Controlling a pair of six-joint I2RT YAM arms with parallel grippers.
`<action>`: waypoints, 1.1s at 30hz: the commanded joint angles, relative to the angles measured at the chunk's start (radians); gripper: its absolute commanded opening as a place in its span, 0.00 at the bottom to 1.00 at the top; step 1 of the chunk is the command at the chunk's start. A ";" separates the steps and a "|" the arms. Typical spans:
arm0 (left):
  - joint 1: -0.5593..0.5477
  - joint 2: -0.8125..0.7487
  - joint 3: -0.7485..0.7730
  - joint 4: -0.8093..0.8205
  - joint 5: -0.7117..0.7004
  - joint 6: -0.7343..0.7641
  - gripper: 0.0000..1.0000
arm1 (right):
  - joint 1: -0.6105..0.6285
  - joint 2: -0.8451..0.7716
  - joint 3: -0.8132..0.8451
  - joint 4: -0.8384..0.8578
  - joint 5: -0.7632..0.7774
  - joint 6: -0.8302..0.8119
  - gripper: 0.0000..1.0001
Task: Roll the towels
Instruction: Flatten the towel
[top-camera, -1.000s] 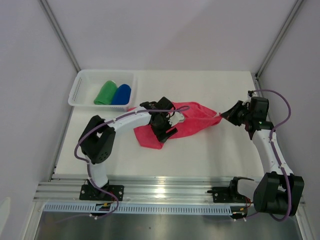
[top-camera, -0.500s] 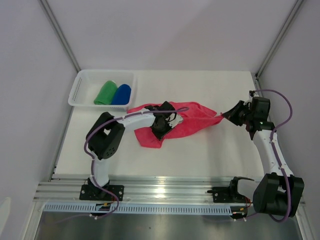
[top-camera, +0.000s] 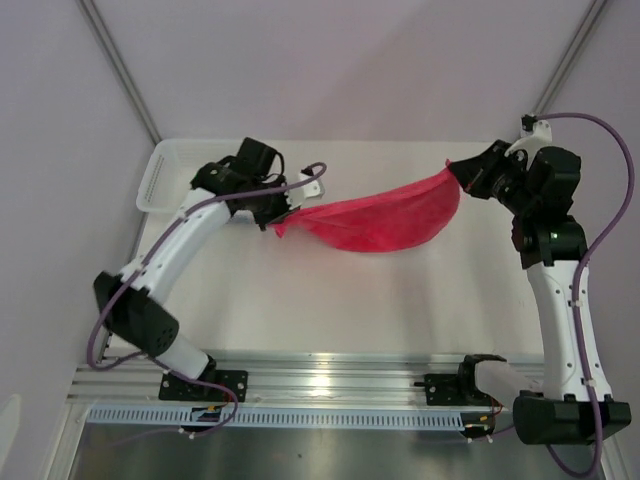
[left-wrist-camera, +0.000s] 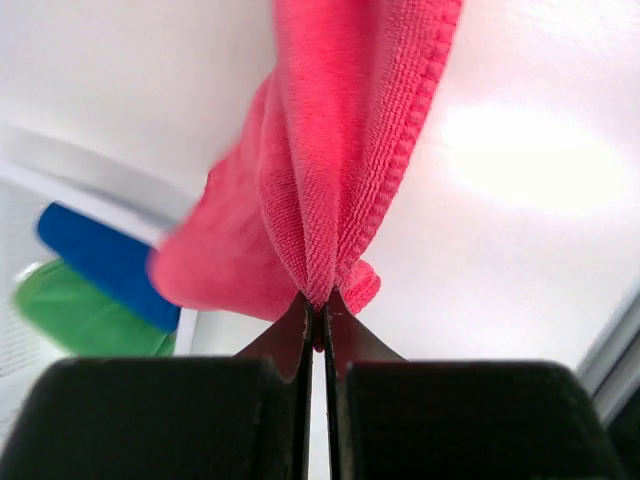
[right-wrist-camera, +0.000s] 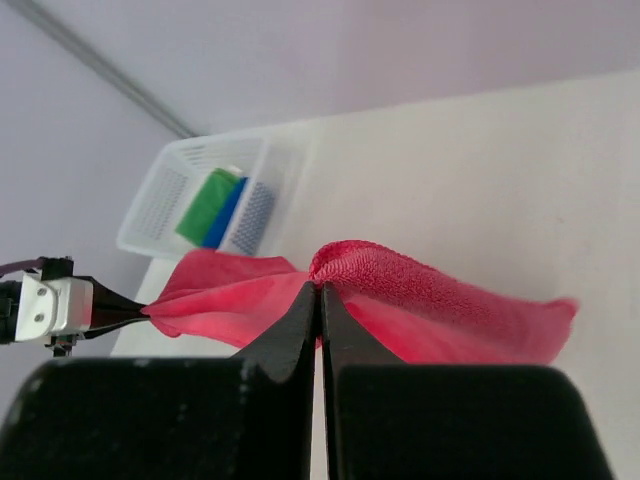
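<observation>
The pink-red towel (top-camera: 385, 215) hangs stretched in the air between my two grippers, sagging in the middle above the table. My left gripper (top-camera: 286, 217) is shut on its left corner, next to the basket; in the left wrist view the cloth (left-wrist-camera: 330, 150) is pinched at the closed tips (left-wrist-camera: 318, 302). My right gripper (top-camera: 456, 172) is shut on the right corner, with the folded edge (right-wrist-camera: 430, 300) clamped at its tips (right-wrist-camera: 320, 290). The green towel (right-wrist-camera: 205, 205) and blue towel (right-wrist-camera: 228, 212) lie rolled side by side in the basket, hidden by my left arm in the top view.
The white mesh basket (top-camera: 163, 170) stands at the table's back left corner, partly under my left arm. Grey walls with metal rails close in the back and sides. The white table (top-camera: 350, 300) stretches below the hanging towel.
My left gripper closed on the towel's left end and swung up and left toward the basket. The right arm rose. The towel left the table and now hangs between both grippers.
</observation>
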 joint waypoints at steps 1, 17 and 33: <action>0.013 -0.115 -0.008 -0.277 0.035 0.322 0.01 | 0.085 -0.029 0.054 0.012 0.003 -0.020 0.00; -0.134 0.190 -0.101 -0.170 0.237 0.135 0.99 | -0.012 -0.002 -0.335 0.075 0.020 0.026 0.00; -0.127 -0.131 -0.717 0.261 -0.013 0.412 0.61 | -0.042 0.043 -0.407 0.116 0.000 0.001 0.00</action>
